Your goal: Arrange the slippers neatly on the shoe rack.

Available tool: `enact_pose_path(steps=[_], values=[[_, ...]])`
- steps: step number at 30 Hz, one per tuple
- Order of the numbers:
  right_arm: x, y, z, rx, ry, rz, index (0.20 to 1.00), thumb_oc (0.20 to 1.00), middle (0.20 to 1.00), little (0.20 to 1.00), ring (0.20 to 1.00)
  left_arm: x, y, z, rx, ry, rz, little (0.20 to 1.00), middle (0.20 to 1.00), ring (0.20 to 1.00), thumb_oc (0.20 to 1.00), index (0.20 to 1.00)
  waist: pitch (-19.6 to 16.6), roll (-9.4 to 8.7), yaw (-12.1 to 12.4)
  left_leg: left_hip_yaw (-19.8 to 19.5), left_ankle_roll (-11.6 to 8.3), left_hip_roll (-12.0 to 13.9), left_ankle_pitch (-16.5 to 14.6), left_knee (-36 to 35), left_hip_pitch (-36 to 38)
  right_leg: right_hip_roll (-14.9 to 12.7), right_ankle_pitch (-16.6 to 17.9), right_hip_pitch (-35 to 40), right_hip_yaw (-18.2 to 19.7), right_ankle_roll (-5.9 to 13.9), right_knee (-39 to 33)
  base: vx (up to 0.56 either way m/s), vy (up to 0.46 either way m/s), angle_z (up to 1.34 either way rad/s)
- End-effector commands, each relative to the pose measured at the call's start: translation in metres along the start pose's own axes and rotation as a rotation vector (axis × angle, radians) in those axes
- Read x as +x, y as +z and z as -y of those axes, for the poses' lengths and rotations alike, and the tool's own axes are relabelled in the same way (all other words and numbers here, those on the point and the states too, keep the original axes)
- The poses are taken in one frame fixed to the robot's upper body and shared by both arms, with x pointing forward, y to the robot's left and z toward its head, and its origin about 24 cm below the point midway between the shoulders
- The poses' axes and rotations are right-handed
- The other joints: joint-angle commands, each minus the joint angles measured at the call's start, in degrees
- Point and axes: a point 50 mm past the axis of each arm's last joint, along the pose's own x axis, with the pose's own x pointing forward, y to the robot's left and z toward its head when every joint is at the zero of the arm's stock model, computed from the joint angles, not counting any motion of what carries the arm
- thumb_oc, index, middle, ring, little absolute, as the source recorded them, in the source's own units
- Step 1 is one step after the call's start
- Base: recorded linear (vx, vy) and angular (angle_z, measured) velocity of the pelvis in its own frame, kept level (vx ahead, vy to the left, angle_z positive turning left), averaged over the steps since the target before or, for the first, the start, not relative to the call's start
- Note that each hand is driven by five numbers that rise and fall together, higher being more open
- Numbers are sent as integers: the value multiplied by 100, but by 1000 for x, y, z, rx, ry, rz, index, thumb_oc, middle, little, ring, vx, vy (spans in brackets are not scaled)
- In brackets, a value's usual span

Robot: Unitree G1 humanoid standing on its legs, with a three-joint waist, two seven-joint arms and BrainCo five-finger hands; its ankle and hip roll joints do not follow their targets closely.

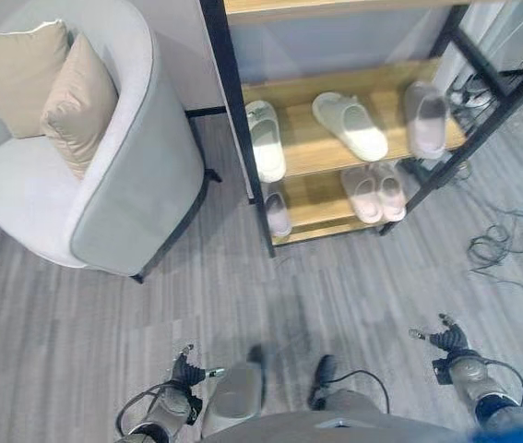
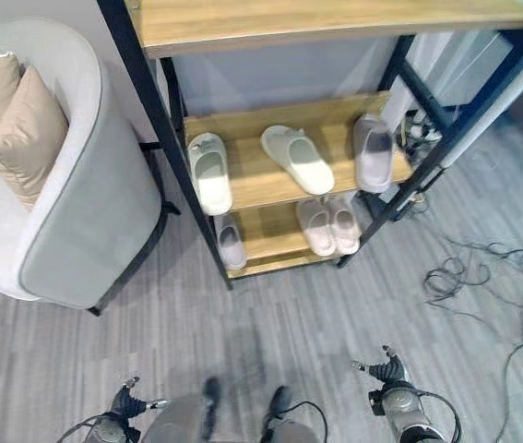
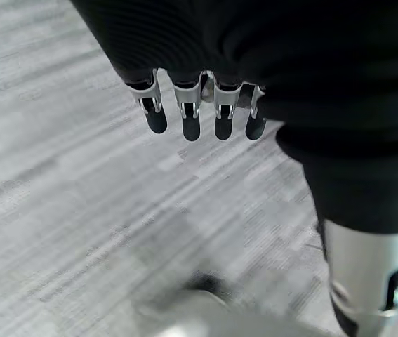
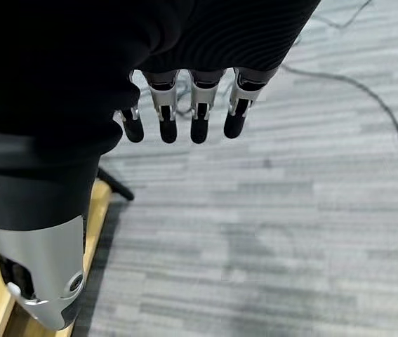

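Shoe rack (image 1: 243,111) stands across the grey floor (image 1: 353,286) beside a grey armchair (image 1: 132,185) w/ beige cushions (image 1: 77,101): middle shelf holds a white slipper (image 1: 266,138) at left, another white slipper (image 1: 350,126) lying askew in the centre and a grey slipper (image 1: 424,118) at right, bottom shelf a pink pair (image 1: 374,192) side by side plus a lone greyish slipper (image 1: 278,214) by the left post. Head views show left hand (image 1: 185,369) and right hand (image 1: 447,339) low, well apart from the rack; wrist views add what those can't: left-hand fingers (image 3: 188,116) and right-hand fingers (image 4: 197,116) hang straight, holding nothing, over bare floor, w/ a wooden shelf edge (image 4: 97,210) near the right wrist.

Pale slippers (image 1: 350,125), wooden rack (image 1: 326,148), grey floor (image 1: 353,286)
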Motion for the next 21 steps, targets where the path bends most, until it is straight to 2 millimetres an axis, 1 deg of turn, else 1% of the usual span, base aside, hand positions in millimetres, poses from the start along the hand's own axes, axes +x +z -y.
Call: enact_pose_path(steps=[1, 2, 3, 4, 6, 7, 8, 9, 10, 11, 12, 13, 14, 15, 16, 17, 18, 19, 20, 21], values=[[-5, -5, -10, -88, 25, 25, 1000, 1000, 1000, 1000, 1000, 0, -12, -11, 8, 43, -54, 1000, 1000, 1000, 1000, 1000, -260, -300, 190, -446, -374, -32, -805, 329, 314, -120, -33, -314, 165, 348, 377, 134, -12, 7], [-5, -4, -13, -95, 36, 28, 1000, 1000, 1000, 1000, 1000, 0, -14, -12, 7, 45, -63, 1000, 1000, 1000, 1000, 1000, -284, -299, 197, -431, -361, -6, -765, 174, 420, -107, -55, -279, 157, 348, 392, 134, 34, 12], [-7, -2, -23, -125, 66, 40, 1000, 1000, 1000, 1000, 1000, 0, -18, -14, 1, 59, -81, 1000, 1000, 1000, 1000, 1000, -329, -259, 252, -393, -301, 18, -718, -47, 536, -125, -105, -310, 71, 413, 679, 82, 59, 6], [-7, 1, -27, -130, 73, 49, 1000, 1000, 1000, 1000, 1000, 0, -18, -16, 1, 68, -79, 1000, 1000, 1000, 1000, 1000, -305, -210, 261, -412, -270, 72, -690, -100, 575, -184, -141, -445, 17, 478, 1072, 41, 67, -18], [-7, 6, -31, -134, 86, 65, 1000, 1000, 1000, 1000, 1000, 3, -13, -22, 3, 88, -68, 1000, 1000, 1000, 1000, 1000, -238, -124, 213, -503, -237, 150, -680, -117, 639, -345, -143, -760, 67, 702, 1754, 11, 17, -22], [-6, 8, -31, -132, 86, 65, 1000, 1000, 1000, 1000, 1000, 4, -12, -25, 11, 100, -67, 1000, 1000, 1000, 1000, 1000, -202, -76, 170, -613, -219, 165, -696, -94, 660, -455, -33, -873, 216, 812, 1943, 62, -195, 23], [-7, 6, -32, -117, 82, 54, 1000, 1000, 1000, 1000, 1000, 4, -13, -26, 28, 110, -76, 1000, 1000, 1000, 1000, 1000, -171, 60, 119, -961, -264, 267, -746, -102, 676, -845, 77, -915, 814, 717, 1913, 101, -295, 63], [-7, 4, -32, -114, 80, 47, 1000, 1000, 1000, 1000, 1000, 3, -15, -26, 27, 116, -81, 1000, 1000, 1000, 1000, 1000, -186, 77, 113, -1104, -289, 296, -766, -129, 698, -958, 190, -882, 1087, 689, 1760, 167, -444, 121], [-7, 1, -30, -113, 77, 33, 1000, 1000, 1000, 1000, 1000, 3, -16, -25, 38, 114, -85, 1000, 1000, 1000, 1000, 1000, -206, 58, 94, -1279, -349, 334, -781, -166, 723, -1100, 408, -839, 1407, 732, 1496, 173, -389, 106], [-7, 0, -29, -117, 77, 28, 1000, 1000, 1000, 1000, 1000, 3, -16, -24, 46, 110, -85, 1000, 1000, 1000, 1000, 1000, -213, 40, 80, -1362, -415, 400, -783, -226, 768, -1120, 503, -871, 1476, 751, 1392, 180, -390, 88], [-8, 0, -30, -122, 81, 28, 1000, 1000, 1000, 1000, 1000, 3, -17, -24, 52, 110, -87, 1000, 1000, 1000, 1000, 1000, -219, 9, 86, -1401, -479, 455, -783, -280, 826, -1107, 440, -804, 1366, 754, 1248, 146, -349, 51], [-8, -1, -31, -123, 81, 26, 1000, 1000, 1000, 1000, 1000, 3, -16, -24, 52, 108, -87, 1000, 1000, 1000, 1000, 1000, -232, -54, 101, -1419, -554, 524, -778, -295, 819, -1090, 329, -627, 1202, 803, 1013, 156, -372, 61], [-8, -1, -34, -134, 91, 28, 1000, 1000, 1000, 1000, 1000, 2, -17, -22, 51, 106, -92, 1000, 1000, 1000, 1000, 1000, -257, -121, 136, -1397, -633, 635, -751, -363, 846, -1022, 240, -520, 1040, 810, 852, 164, -530, 58], [-9, 1, -36, -151, 104, 41, 1000, 1000, 1000, 1000, 1000, 2, -18, -20, 32, 108, -95, 1000, 1000, 1000, 1000, 1000, -298, -149, 173, -1527, -760, 911, -596, -432, 848, -750, 62, -502, 1033, 743, 816, 142, -525, 34], [-9, 1, -37, -138, 106, 45, 1000, 1000, 1000, 1000, 1000, 2, -17, -19, 16, 105, -92, 1000, 1000, 1000, 1000, 1000, -297, -150, 169, -1591, -827, 1040, -513, -469, 833, -600, -42, -498, 1032, 671, 782, 85, -679, 48], [-6, 8, -32, -108, 89, 70, 1000, 1000, 1000, 1000, 1000, 5, -2, -17, -5, 100, -44, 1000, 1000, 1000, 1000, 1000, -202, -192, 190, -1688, -944, 1261, -236, -356, 549, -336, -214, -399, 800, 492, 659, 25, -425, 33], [-6, 9, -31, -108, 89, 70, 1000, 1000, 1000, 1000, 1000, 5, -2, -17, -5, 100, -44, 1000, 1000, 1000, 1000, 1000, -202, -189, 179, -1701, -946, 1261, -236, -354, 543, -335, -215, -395, 787, 491, 657, -3, -382, 64], [-6, 11, -30, -104, 82, 79, 1000, 1000, 1000, 1000, 1000, 6, 4, -13, -10, 91, -27, 1000, 1000, 1000, 1000, 1000, -165, -205, 169, -1639, -920, 1257, -127, -281, 414, -332, -221, -341, 645, 468, 612, 0, -131, 45], [-5, 14, -28, -109, 79, 90, 1000, 1000, 1000, 1000, 1000, 6, 10, -9, -11, 80, -8, 1000, 1000, 1000, 1000, 1000, -145, -239, 146, -1439, -881, 1226, -122, -223, 331, -347, -214, -293, 526, 442, 561, 5, -165, 63], [-4, 17, -27, -109, 75, 100, 1000, 1000, 1000, 1000, 1000, 6, 15, -7, -8, 70, 7, 1000, 1000, 1000, 1000, 1000, -138, -281, 116, -1193, -841, 1141, -192, -129, 264, -372, -186, -227, 421, 442, 460, 26, -121, 56]])
